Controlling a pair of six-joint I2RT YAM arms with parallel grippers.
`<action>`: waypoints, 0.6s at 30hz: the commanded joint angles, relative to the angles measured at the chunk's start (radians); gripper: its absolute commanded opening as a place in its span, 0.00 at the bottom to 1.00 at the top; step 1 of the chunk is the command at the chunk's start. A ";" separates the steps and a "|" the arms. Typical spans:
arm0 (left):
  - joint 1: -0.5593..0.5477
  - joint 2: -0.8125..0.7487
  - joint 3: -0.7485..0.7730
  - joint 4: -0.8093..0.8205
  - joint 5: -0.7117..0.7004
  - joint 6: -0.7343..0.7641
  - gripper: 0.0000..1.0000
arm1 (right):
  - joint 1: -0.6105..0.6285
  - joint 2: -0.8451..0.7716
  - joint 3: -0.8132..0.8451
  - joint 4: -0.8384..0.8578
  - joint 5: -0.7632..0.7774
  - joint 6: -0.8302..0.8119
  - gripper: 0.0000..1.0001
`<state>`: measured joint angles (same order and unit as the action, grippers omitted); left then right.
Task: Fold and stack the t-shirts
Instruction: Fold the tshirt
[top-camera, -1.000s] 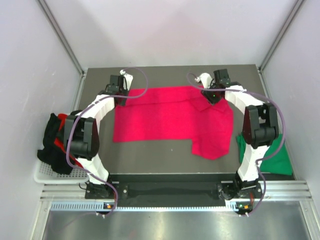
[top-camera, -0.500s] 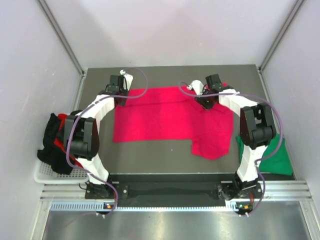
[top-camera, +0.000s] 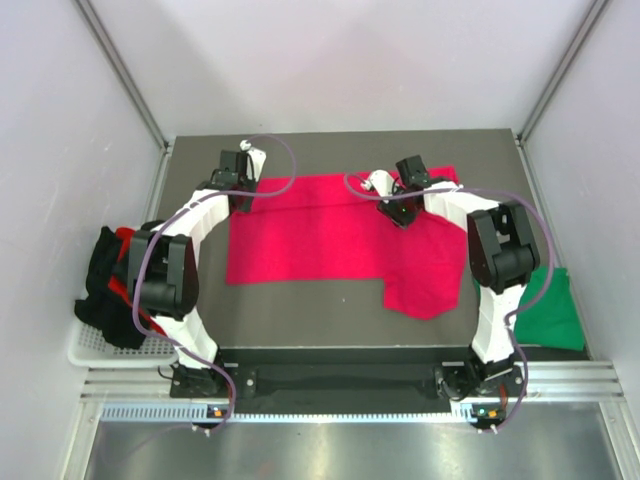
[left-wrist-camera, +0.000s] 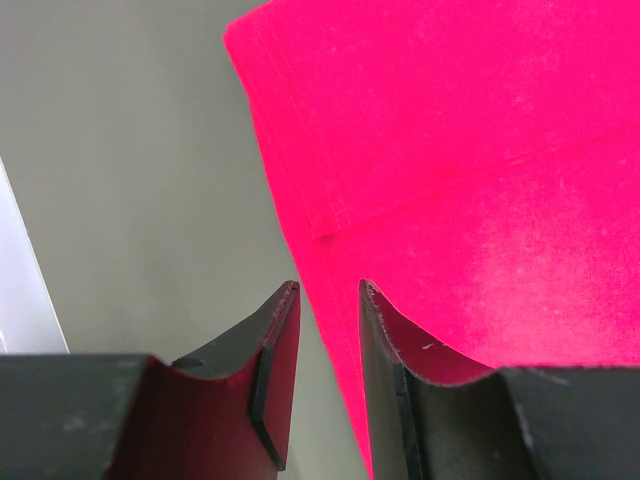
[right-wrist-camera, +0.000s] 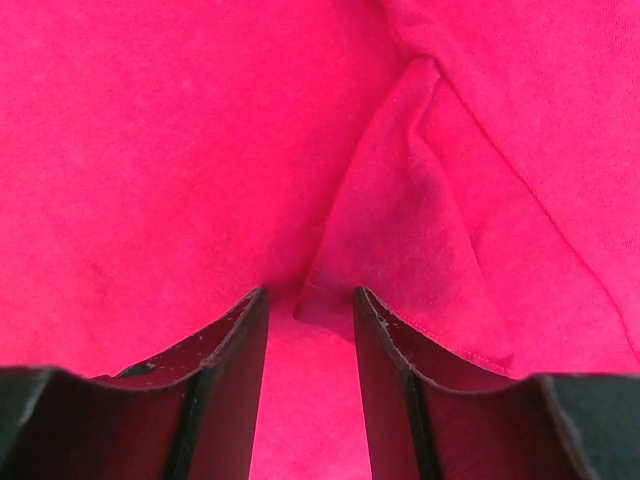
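A crimson-pink t-shirt (top-camera: 320, 235) lies spread on the dark table, its right part hanging lower than the rest. My left gripper (top-camera: 242, 203) is at the shirt's far left corner. In the left wrist view its jaws (left-wrist-camera: 328, 287) stand apart astride the hemmed edge (left-wrist-camera: 300, 190), with table showing between them. My right gripper (top-camera: 393, 214) is down on the shirt's far middle, open (right-wrist-camera: 310, 290), and a raised fold of cloth (right-wrist-camera: 400, 230) ends between its tips. A dark green t-shirt (top-camera: 555, 310) lies at the right edge. Black and red t-shirts (top-camera: 110, 285) are heaped at the left.
A white basket (top-camera: 90, 350) under the black and red heap sits off the table's left side. Grey walls close in the table on the left, right and far sides. The arm bases stand on a rail at the near edge.
My right gripper has slid left along the shirt's far edge toward the middle, leaving the far right corner uncovered. The left gripper has not moved.
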<state>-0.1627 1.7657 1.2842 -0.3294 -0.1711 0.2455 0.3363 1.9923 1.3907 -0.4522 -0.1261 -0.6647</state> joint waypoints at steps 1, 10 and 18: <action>-0.003 -0.008 -0.008 0.033 0.012 0.002 0.36 | 0.003 0.013 0.037 0.026 0.006 0.008 0.40; -0.003 -0.009 -0.013 0.032 0.013 0.001 0.36 | 0.003 0.045 0.057 0.047 0.052 0.028 0.24; -0.003 -0.025 -0.019 0.033 0.016 0.000 0.36 | 0.046 -0.061 0.025 0.046 0.106 0.043 0.12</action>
<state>-0.1627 1.7657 1.2732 -0.3290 -0.1711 0.2451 0.3470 2.0193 1.4204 -0.4343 -0.0628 -0.6319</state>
